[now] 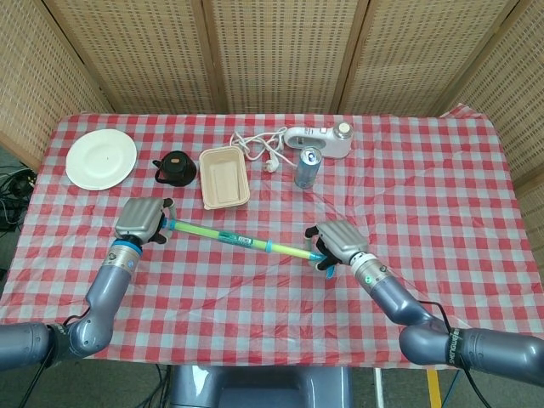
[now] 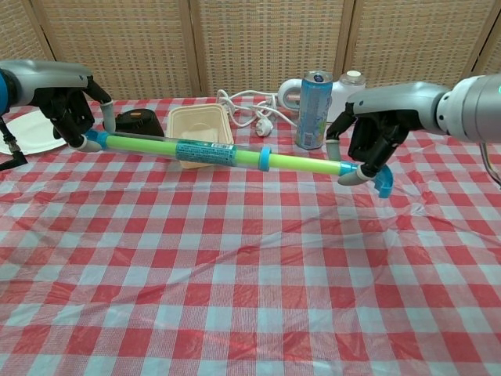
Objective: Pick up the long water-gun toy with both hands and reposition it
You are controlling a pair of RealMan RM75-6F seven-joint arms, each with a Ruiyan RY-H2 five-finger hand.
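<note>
Both robot hands grip it: left robot hand (image 2: pixel 69 106) and right robot hand (image 2: pixel 374 141) closed on the water-gun toy's (image 2: pixel 211 153) ends, airborne above the table (image 2: pixel 250 282). Best moved together, keeping it level, clear of the can (image 2: pixel 314 110).

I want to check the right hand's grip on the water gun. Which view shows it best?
The chest view: the right hand shows side-on, fingers curled on the water gun's end. The head view shows mostly the hand's back.
</note>
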